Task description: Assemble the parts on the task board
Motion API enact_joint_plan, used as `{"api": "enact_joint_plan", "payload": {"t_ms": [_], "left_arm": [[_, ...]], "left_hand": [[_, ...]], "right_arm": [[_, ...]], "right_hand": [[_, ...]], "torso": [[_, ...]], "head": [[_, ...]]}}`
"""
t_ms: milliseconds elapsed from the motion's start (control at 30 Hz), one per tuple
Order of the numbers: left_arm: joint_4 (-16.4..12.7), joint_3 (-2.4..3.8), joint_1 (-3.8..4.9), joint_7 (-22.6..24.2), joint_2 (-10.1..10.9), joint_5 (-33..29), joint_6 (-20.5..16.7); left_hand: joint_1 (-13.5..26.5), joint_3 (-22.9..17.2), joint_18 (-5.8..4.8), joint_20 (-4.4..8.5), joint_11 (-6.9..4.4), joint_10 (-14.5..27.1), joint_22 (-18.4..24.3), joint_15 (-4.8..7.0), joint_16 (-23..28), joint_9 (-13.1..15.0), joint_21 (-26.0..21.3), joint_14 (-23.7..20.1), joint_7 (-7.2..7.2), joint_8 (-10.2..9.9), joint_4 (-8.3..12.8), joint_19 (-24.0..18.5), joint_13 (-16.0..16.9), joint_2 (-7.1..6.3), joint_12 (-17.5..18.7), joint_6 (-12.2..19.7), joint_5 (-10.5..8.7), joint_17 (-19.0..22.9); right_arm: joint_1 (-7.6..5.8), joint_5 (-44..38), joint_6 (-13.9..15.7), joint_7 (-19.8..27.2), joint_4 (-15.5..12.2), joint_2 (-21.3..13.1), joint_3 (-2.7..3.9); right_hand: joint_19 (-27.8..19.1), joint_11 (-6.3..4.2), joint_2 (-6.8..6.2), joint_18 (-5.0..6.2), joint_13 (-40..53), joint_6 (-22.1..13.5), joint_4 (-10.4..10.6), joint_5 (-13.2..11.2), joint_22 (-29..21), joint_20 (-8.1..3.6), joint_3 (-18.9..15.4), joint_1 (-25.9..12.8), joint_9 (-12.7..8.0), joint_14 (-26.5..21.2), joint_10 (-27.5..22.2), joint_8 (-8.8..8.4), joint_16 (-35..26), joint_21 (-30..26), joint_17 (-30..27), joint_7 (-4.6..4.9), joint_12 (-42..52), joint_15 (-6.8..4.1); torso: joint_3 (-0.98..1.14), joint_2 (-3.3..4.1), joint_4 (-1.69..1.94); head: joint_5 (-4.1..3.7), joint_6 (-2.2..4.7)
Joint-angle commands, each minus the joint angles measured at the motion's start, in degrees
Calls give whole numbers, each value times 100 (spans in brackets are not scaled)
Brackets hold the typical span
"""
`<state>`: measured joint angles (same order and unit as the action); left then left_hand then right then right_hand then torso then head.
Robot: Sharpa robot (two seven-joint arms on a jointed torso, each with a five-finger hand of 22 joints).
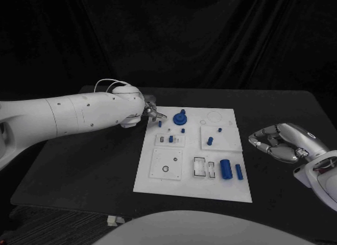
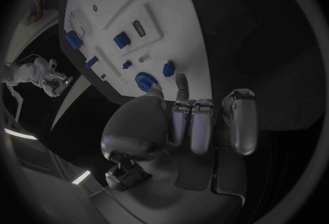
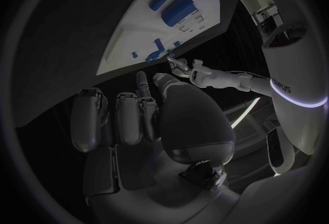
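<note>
The white task board point(image 1: 220, 120) lies in the middle of the table. A round blue part with a knob point(image 1: 180, 119) stands near its far left corner, with a small blue peg point(image 1: 160, 123) beside it. Two blue cylinders point(image 1: 226, 169) lie near the front right. My left hand point(image 1: 150, 113) hovers at the far left corner, fingers curled, thumb and forefinger tips just short of the peg point(image 2: 168, 68), nothing between them. My right hand point(image 1: 281, 143) hangs off the board's right edge, fingers curled in on nothing.
Several small blue pieces point(image 1: 210, 140) sit mid-board, among empty slots and a ring-marked recess point(image 1: 165, 169). Black table point(image 1: 88, 168) surrounds the board, with bare room to the left and front. My left forearm point(image 1: 65, 117) crosses the table's left side.
</note>
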<state>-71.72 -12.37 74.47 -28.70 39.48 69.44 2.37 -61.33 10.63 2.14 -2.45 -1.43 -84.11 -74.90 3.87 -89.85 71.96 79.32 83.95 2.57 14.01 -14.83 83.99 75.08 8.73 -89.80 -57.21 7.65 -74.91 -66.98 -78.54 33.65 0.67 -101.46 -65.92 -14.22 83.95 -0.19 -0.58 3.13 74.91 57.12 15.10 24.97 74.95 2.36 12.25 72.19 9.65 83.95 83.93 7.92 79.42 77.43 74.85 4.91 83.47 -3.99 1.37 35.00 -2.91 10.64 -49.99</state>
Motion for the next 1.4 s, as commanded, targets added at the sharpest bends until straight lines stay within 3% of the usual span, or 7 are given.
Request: {"api": "enact_joint_plan", "payload": {"t_ms": [33, 400, 767, 900, 1200, 1300, 1400], "left_arm": [[-2, 5, -22, 8, -27, 11, 116], [20, 5, -94, 38, -81, 11, 182], [33, 5, -121, 86, -108, 11, 253], [32, 5, -127, 116, -110, 11, 208], [32, 5, -133, 233, -115, 11, 84], [31, 5, -134, 272, -119, 11, 52], [33, 5, -135, 304, -121, 11, 29]], "left_hand": [[-69, -4, 55, -46, 44, -589, -1154, -37, -15, -10, -38, 605, 16, -36, 44, -11, 1492, -8, -20, 31, 38, -1509], [-108, -20, 67, -52, 54, -589, -1138, -45, -15, -24, -91, 605, 26, -70, 60, -45, 1492, -22, -20, 52, 102, -1509], [-198, -69, 73, -65, 62, -589, -1130, -56, -15, -48, -118, 605, 31, -118, 101, -71, 1492, -47, -20, 40, 351, -1509], [-277, -120, 76, -68, 60, -589, -1128, -58, -15, -67, -127, 605, 29, -155, 143, -80, 1492, -60, -20, 37, 552, -1509], [-506, -363, 76, -52, 32, -589, -1129, -36, -15, -107, -122, 605, -10, -230, 238, -82, 1492, -106, -20, -7, 1409, -1509], [-558, -440, 75, -43, 17, -589, -1130, -25, -15, -108, -116, 605, -28, -233, 254, -80, 1492, -127, -20, -30, 1560, -1509], [-624, -554, 75, -33, 1, -589, -1130, -11, -15, -106, -115, 605, -48, -235, 273, -79, 1492, -141, -20, -50, 1529, -1509]], "right_arm": [[-18, 0, 106, -15, -61, -22, 5], [-25, 24, 50, -9, -48, -15, 5], [-25, 105, -1, 12, 14, 21, 4], [-25, 122, -13, 15, 24, 28, 4], [-25, 130, -40, 0, 54, 29, 4], [-25, 131, -58, -10, 66, 37, 4], [-25, 131, -75, -16, 79, 48, 4]], "right_hand": [[141, 33, -68, -31, 534, 37, 2, 41, 1128, -1, -4, 3, 9, 354, 168, -27, -10, -38, 14, 18, -32, 20], [143, 36, -71, -32, 548, 54, 4, 66, 1131, 3, 2, 6, 14, 369, 172, -28, 51, -31, 95, 20, -23, 22], [144, 37, -67, -33, 547, 65, 10, 66, 1132, 5, 3, 3, 17, 370, 170, -26, 54, -27, 96, 19, -24, 23], [141, 37, -65, -32, 539, 70, 11, 67, 1130, 5, 6, 4, 19, 370, 166, -25, 55, -34, 97, 18, -30, 24], [138, 38, -64, -31, 530, 81, -8, 74, 1129, 9, 22, 34, 23, 369, 159, -27, 51, -37, 87, 15, -38, 26], [134, 38, -69, -29, 528, 87, -32, 85, 1127, 11, 37, 69, 26, 368, 156, -32, 51, -46, 82, 15, -40, 26], [131, 39, -70, -27, 526, 90, -45, 93, 1125, 12, 47, 87, 28, 367, 153, -36, 50, -53, 78, 16, -43, 27]], "torso": [[-3, 5, 6], [-5, 0, 3], [1, -6, 1], [4, -7, -9], [-2, -3, -10], [-1, -2, -4], [0, -2, -5]], "head": [[6, -1], [17, -1], [26, -1], [26, -1], [7, -1], [0, -1], [-4, -1]]}}
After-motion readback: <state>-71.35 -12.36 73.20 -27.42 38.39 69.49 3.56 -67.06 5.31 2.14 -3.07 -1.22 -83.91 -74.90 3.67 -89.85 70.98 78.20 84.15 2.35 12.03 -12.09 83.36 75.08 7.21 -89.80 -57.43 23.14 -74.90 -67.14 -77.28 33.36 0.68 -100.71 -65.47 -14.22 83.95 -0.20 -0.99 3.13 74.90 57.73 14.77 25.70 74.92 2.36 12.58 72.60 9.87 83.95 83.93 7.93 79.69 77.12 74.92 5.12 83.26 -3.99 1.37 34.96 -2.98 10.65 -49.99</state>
